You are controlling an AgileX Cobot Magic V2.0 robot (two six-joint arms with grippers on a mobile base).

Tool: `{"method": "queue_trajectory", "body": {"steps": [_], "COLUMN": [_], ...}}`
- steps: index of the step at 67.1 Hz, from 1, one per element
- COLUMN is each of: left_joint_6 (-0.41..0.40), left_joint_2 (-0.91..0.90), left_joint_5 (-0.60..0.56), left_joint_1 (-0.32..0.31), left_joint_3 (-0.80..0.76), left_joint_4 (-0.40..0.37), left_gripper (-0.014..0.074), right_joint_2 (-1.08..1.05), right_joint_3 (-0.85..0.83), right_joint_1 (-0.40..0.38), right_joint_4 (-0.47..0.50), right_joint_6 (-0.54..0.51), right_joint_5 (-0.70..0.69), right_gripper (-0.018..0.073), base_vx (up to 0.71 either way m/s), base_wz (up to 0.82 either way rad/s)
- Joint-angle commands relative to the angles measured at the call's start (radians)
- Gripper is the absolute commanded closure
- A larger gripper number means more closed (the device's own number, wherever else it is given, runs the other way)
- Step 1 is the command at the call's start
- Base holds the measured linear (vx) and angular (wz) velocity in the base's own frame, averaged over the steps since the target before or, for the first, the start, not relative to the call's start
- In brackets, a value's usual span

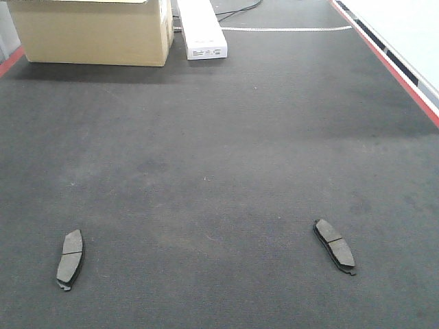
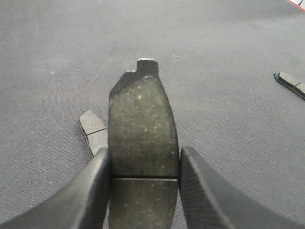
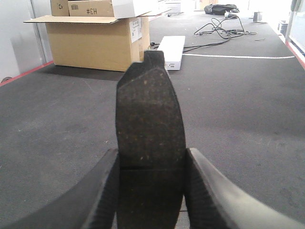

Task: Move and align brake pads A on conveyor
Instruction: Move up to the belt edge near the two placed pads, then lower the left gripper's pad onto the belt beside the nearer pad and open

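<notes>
Legible marking is confined to the cardboard boxes at the far end of the belt, seen from the right wrist camera. A small box [image 3: 90,7] stacked on top of the large cardboard box [image 3: 93,45] carries "#CH" in dark print on its front face. A white label [image 3: 135,29] is fixed to the side of the large box; its print is too small to read. The white carton [image 1: 203,31] beside it bears a label [image 1: 206,51] on its near end in the front view, with dark lines of print that cannot be made out.
</notes>
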Motion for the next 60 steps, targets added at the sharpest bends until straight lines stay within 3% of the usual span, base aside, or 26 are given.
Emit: {"method": "queue_trajectory", "body": {"steps": [1, 18, 25, 31, 50, 60], "left_joint_6": [-0.009, -0.036, -0.115, -0.134, -0.135, -0.136], "left_joint_2": [0.007, 0.007, 0.020, 0.077, 0.498, 0.721], "left_joint_5": [-0.090, -0.096, -0.160, -0.244, -0.500, -0.655], "left_joint_1": [-0.005, -0.005, -0.005, -0.005, -0.005, -0.005], "left_joint_3": [-0.029, -0.029, -0.029, -0.030, -0.033, -0.048], "left_joint_4": [0.009, -0.019, -0.018, -0.018, -0.020, -0.072], "left_gripper": [0.0603, 0.0603, 0.0600, 0.0595, 0.0545, 0.0508], "right_joint_2": [0.012, 0.012, 0.012, 0.012, 0.012, 0.012], "right_joint_3": [-0.029, -0.029, -0.029, -0.029, -0.029, -0.029], "right_joint_1": [-0.004, -0.004, -0.004, -0.004, -0.004, -0.004], "right_joint_4": [-0.026, -0.026, -0.026, -0.026, -0.026, -0.026], "right_joint_6": [-0.009, -0.009, -0.009, -0.009, -0.009, -0.009], "right_joint_5": [-0.090, -0.090, -0.090, -0.090, -0.090, -0.090], "right_gripper": [0.0564, 0.0564, 0.0564, 0.0564, 0.0564, 0.0564], "base_vx": [0.00, 0.00, 0.00, 0.00, 0.00, 0.00], "base_wz": [0.00, 0.00, 0.00, 0.00, 0.00, 0.00]}}
